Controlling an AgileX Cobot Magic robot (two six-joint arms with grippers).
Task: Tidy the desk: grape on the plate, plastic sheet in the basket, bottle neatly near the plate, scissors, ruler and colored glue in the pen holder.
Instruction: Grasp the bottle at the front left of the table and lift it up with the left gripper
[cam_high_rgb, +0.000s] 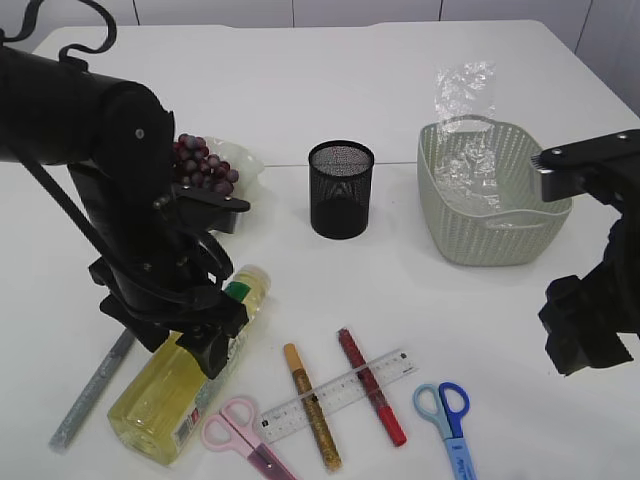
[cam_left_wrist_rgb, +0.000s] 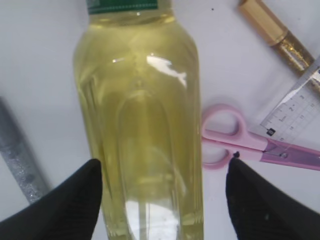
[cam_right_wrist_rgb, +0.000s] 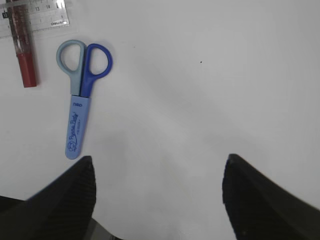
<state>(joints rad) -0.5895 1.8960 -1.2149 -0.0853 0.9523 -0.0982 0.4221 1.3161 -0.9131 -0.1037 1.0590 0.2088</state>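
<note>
bottle (cam_high_rgb: 180, 375), green label, text unreadable

A wide stretch of bare white desk (cam_high_rgb: 400, 70) lies open behind the black mesh pen holder (cam_high_rgb: 341, 188), and only a narrow gap between the pen holder and the grey-green basket (cam_high_rgb: 492, 200). The front edge is crowded: the lying bottle (cam_high_rgb: 175, 385), pink scissors (cam_high_rgb: 245, 432), the ruler (cam_high_rgb: 335, 395) crossed by gold (cam_high_rgb: 311, 405) and red (cam_high_rgb: 371, 385) glue pens, and blue scissors (cam_high_rgb: 448, 415). The left arm blocks the front left. The desk right of the blue scissors is clear.
</note>
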